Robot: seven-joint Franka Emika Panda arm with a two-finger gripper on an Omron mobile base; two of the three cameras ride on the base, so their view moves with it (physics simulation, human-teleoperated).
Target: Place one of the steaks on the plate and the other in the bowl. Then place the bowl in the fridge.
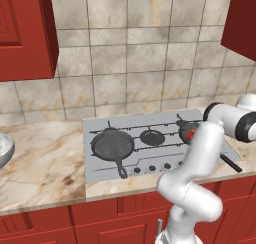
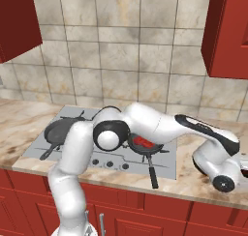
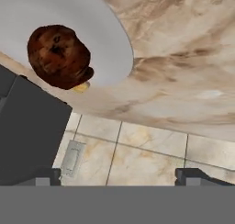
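Gripper (image 3: 119, 175) fingers spread apart, empty, above marble counter (image 3: 183, 58). One steak (image 3: 58, 56) lies on the white plate (image 3: 105, 44); another (image 2: 142, 141) sits in a skillet (image 2: 144, 150) behind the arm. Bowl (image 1: 4, 149) far left.

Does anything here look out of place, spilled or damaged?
Nothing looks spilled or broken. One steak lies on the plate, close to its rim. The other steak sits in a black skillet on the stove, not in the bowl.

The arm (image 2: 145, 126) is glossy white with rounded tube links, dark grey joint bands, and round end caps.
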